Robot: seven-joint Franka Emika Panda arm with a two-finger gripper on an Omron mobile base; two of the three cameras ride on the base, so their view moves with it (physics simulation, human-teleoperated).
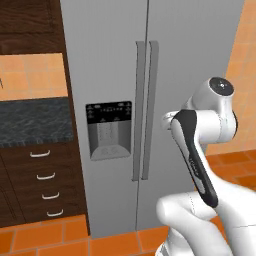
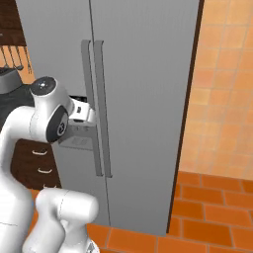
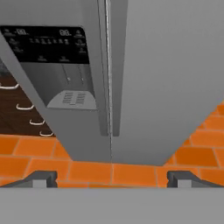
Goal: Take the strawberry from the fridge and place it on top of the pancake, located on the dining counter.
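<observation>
- the strawberry is judged to lie behind the shut doors of the tall light-grey two-door fridge [image 1: 165, 75]; its shelf cannot be told.
- as a tiny soft berry it is judged light, easily bruised and prone to roll; a gentle pinch across its widest part is advised.
- the two long vertical grey handles [image 1: 145, 110] are seen side by side at the door seam; either is judged stiff and smooth, best taken around its middle.
- the black-panelled dispenser [image 1: 108, 130] is set into the left door.
- the two-finger gripper [image 3: 112, 178] is seen spread wide with nothing between its dark tips, pointed at the lower seam, apart from the doors.
- dark brown wood drawers with curved white pulls [image 1: 45, 176] stand left of the fridge, under a dark marbled top [image 1: 35, 120]; orange floor tiles [image 3: 87, 170] lie below.
- in the left base view the hand is masked by the white arm.
</observation>
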